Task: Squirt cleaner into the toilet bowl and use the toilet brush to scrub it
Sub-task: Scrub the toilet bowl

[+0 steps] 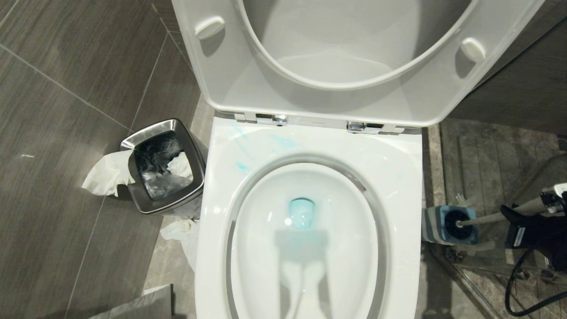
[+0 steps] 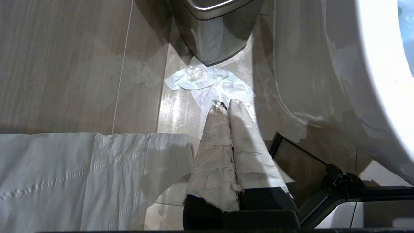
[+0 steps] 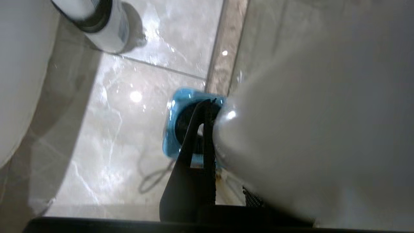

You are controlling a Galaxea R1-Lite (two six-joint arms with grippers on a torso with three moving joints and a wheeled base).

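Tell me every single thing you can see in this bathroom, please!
toilet bowl: one, white, middle, seat and lid up
cleaner: blue tint in the bowl's water, pale smears on the back rim
toilet brush: one, white handle, leaning in its holder, right of the bowl
brush holder: one, grey and blue, on the floor right of the bowl
waste bin: one, steel, dark liner, left of the bowl
tissues: white, one draped over the bin's edge, more on the floor by the bowl
floor: grey tiles
left tool: wrapped in white, shut, low beside the bowl
right tool: black, closed on the brush handle
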